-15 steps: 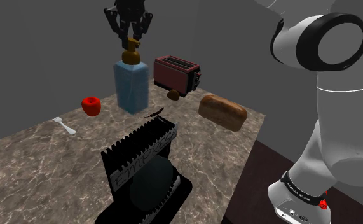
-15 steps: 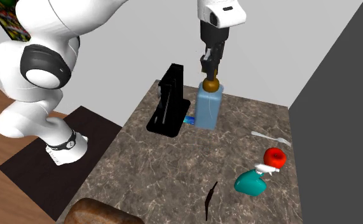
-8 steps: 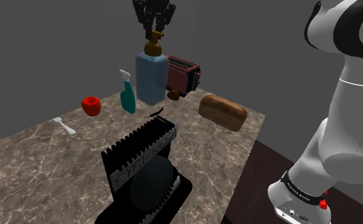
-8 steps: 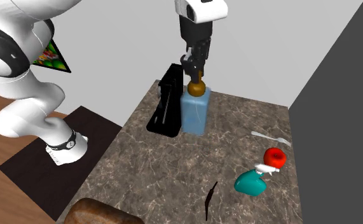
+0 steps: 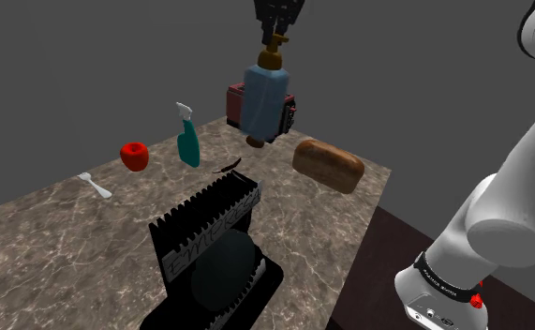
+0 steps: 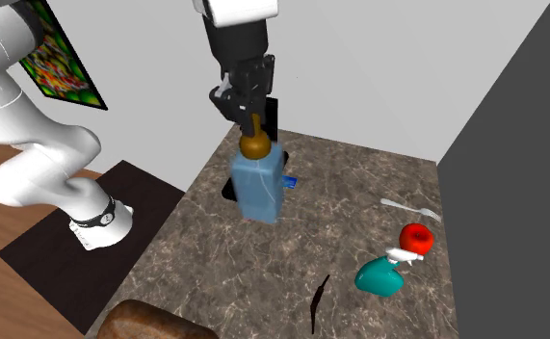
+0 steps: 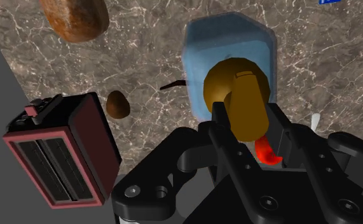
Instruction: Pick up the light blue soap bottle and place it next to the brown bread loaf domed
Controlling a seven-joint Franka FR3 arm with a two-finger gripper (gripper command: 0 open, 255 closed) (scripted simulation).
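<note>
Wrist view: gripper point(image 7: 246, 127) pinching the soap bottle point(image 7: 227, 41) by its brown pump point(image 7: 227, 83), bottle dangling under it, bread loaf point(image 7: 75, 18) further below

A: How is the shoulder view lit?
B: Dimly. The walls point(image 5: 87, 56) are rendered dark grey. The marbled tabletop point(image 5: 59, 234) is lit softly from above, and the white arm point(image 5: 509, 206) is shaded grey along its underside.
A: And the second exterior view?
B: Far more light is given there. The back wall point(image 6: 379, 67) is shown pale, almost white, while the side wall point(image 6: 523, 193) at that view's right is kept dark grey.
A: The wrist view?
B: Even light is spread over the tabletop. Dull grey glints are caught on the black pincer point(image 7: 246, 130), and a pale sheen is seen along the edges of the soap bottle point(image 7: 231, 44).
</note>
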